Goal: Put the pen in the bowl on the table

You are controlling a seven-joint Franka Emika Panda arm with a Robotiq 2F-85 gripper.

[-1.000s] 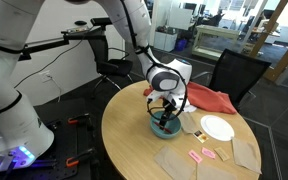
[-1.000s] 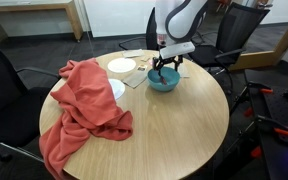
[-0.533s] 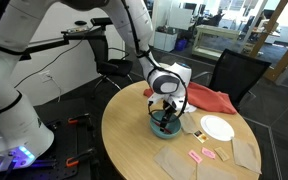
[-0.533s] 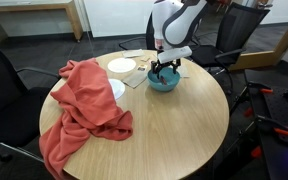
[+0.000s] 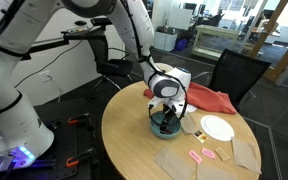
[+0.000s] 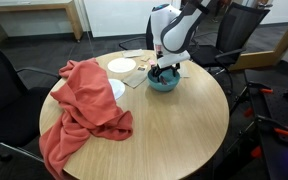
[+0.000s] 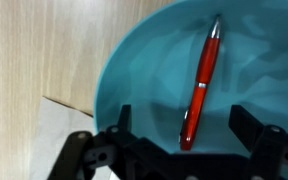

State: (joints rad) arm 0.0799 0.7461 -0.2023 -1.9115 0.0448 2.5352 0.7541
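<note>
Lying flat inside the teal bowl (image 7: 144, 70) on the wooden surface (image 7: 34, 50), the red pen (image 7: 201, 85) is loose, with the fingers (image 7: 246, 125) spread wide open either side of it, not touching.

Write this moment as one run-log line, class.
tool: open, over bowl | pen: lying in bowl, ungripped | bowl: on table | step: lowering to pen

A red cloth (image 6: 84, 105) is lying crumpled in an exterior view, one end hanging down at 7 o'clock. A white plate (image 6: 121, 65) is sitting at its 1 o'clock. In an exterior view, pink flat pieces (image 5: 197, 154) are lying at the plate's 7 o'clock, tan sheets (image 5: 174, 160) are flanking them, and a black chair (image 5: 236, 72) is standing at its 1 o'clock.
</note>
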